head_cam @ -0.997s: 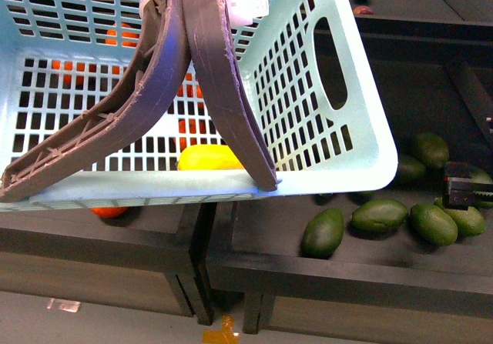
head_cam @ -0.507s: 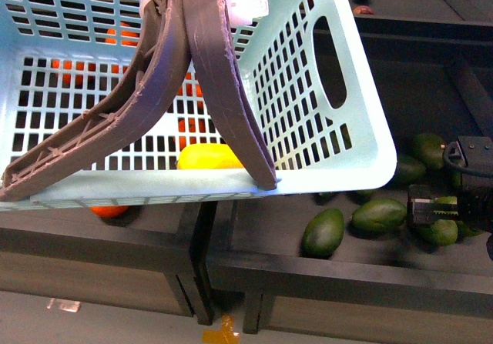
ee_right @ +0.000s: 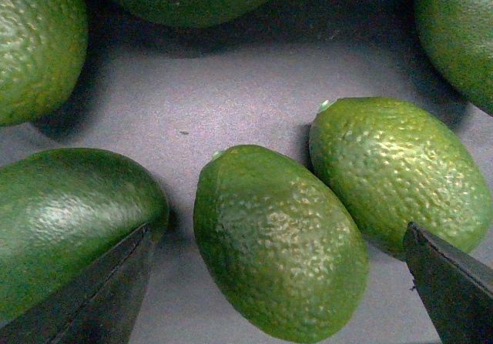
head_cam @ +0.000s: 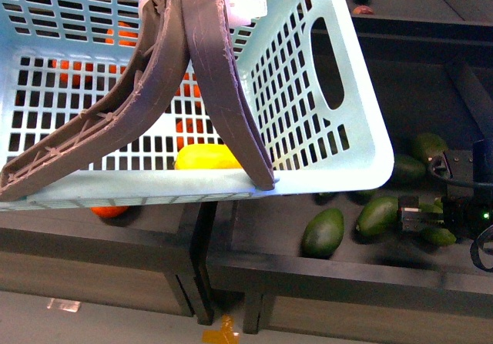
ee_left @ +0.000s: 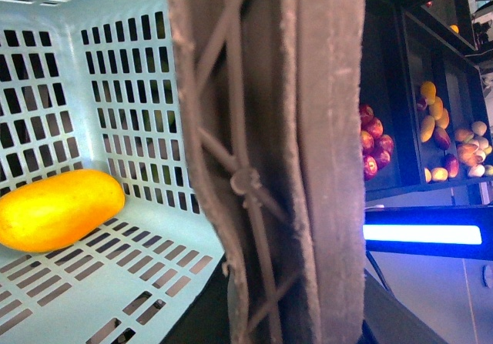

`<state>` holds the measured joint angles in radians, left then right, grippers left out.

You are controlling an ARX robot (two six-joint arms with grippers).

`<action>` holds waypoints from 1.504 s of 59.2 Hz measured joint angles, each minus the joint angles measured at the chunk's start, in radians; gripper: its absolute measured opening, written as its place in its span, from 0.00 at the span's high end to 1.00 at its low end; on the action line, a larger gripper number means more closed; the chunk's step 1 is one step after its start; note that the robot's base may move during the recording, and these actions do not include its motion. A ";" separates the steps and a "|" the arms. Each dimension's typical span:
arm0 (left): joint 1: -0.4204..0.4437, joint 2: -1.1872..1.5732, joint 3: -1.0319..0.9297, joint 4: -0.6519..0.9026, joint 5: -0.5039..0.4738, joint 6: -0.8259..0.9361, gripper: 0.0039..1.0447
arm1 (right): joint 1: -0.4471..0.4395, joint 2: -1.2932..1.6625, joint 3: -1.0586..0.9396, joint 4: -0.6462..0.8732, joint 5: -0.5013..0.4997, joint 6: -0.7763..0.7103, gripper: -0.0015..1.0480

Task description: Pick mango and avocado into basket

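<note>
The avocado (ee_right: 281, 244), dark green, egg-shaped and finely pebbled with a pale stem scar at its narrow end, lies on the grey floor of a dark bin (head_cam: 308, 271). It is framed by the right gripper (ee_right: 277, 232), whose two dark fingers (ee_right: 100, 290) are spread wide, one on each side and neither touching it. A near twin lies close against it; whether the two touch cannot be told.

The mango (ee_left: 58, 209), one smooth oblong fruit of yellow deepening to orange, lies on its side on the slotted floor of the light turquoise basket (head_cam: 368, 159), close to a wall.

By count, the right wrist view shows six avocados (the framed one plus five other avocados (ee_right: 400, 175) around it). The front view shows at least five in the bin. The basket has two grey-brown handles (head_cam: 219, 90), drawn together at the top under white zip ties (head_cam: 231, 5). Oranges (head_cam: 119, 35) show through the lattice, too broken up to count.

The right arm enters at the right edge of the front view, with its gripper (head_cam: 407, 215) low over the bin. The left gripper shows at the bottom edge of the left wrist view, its dark fingers on either side of the basket's handles.
</note>
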<state>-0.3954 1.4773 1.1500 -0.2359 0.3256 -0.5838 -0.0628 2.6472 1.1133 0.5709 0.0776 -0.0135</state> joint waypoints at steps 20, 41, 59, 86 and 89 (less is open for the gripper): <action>0.000 0.000 0.000 0.000 0.000 -0.001 0.84 | 0.005 0.047 0.087 -0.041 0.010 0.024 0.08; 0.000 0.000 0.000 0.000 0.000 0.000 0.84 | 0.005 0.076 0.105 -0.076 0.019 0.047 0.08; 0.000 0.000 0.000 0.000 0.000 0.000 0.84 | 0.005 0.076 0.098 -0.075 0.026 0.053 0.09; 0.000 0.000 0.000 0.000 0.000 0.000 0.84 | 0.005 0.076 0.098 -0.071 0.027 0.053 0.47; 0.000 0.000 0.000 0.000 0.000 0.000 0.84 | 0.005 0.076 0.098 -0.071 0.027 0.052 0.47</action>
<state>-0.3954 1.4773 1.1500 -0.2359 0.3260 -0.5842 -0.0582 2.7228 1.2110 0.5003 0.1043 0.0387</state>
